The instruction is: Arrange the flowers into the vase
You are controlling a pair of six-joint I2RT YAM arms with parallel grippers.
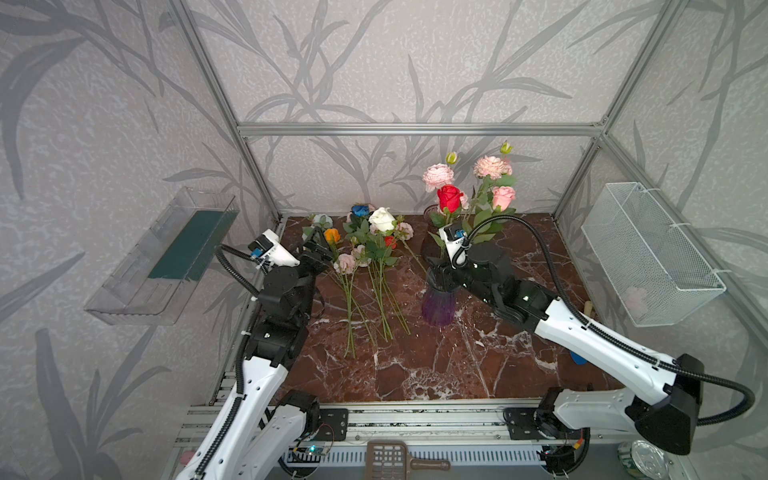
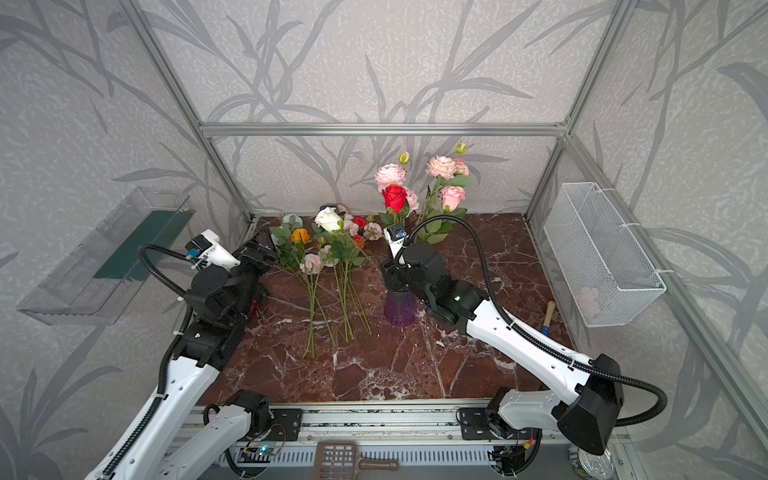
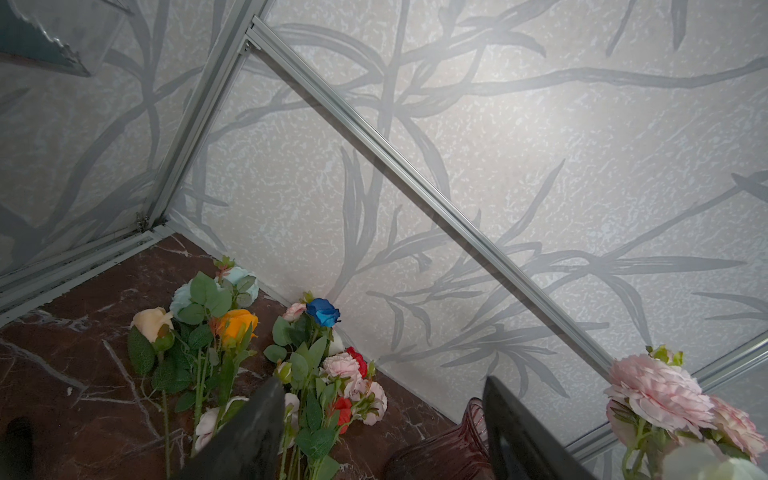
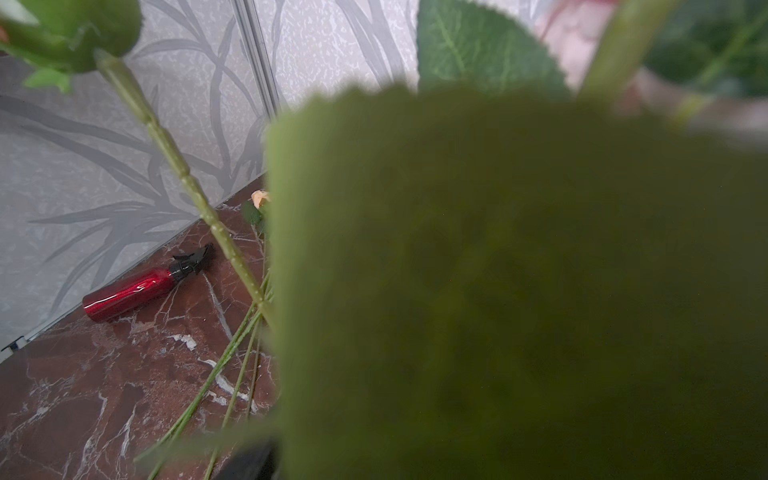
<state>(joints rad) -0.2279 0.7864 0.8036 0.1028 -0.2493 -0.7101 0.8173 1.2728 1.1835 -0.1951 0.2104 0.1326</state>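
A purple ribbed vase (image 1: 438,307) (image 2: 401,309) stands mid-table. Flowers stand upright in it: a red rose (image 1: 449,197) and several pale pink blooms (image 1: 438,176). My right gripper (image 1: 440,272) sits low at the vase mouth among the stems. A big blurred leaf (image 4: 498,291) fills the right wrist view, so its jaws stay hidden. More flowers (image 1: 376,249) lie loose on the table to the left, among them white (image 1: 381,219), orange (image 3: 237,326) and dark blue (image 3: 323,311) roses. My left gripper (image 1: 318,247) (image 3: 382,382) hovers open beside the orange rose, holding nothing.
A second dark red glass vase (image 3: 449,449) stands by the back wall. A red spray bottle (image 4: 133,291) lies at the table's left edge. A wire basket (image 1: 648,253) hangs on the right wall, a clear tray (image 1: 166,257) on the left. A wooden-handled tool (image 2: 548,316) lies at right.
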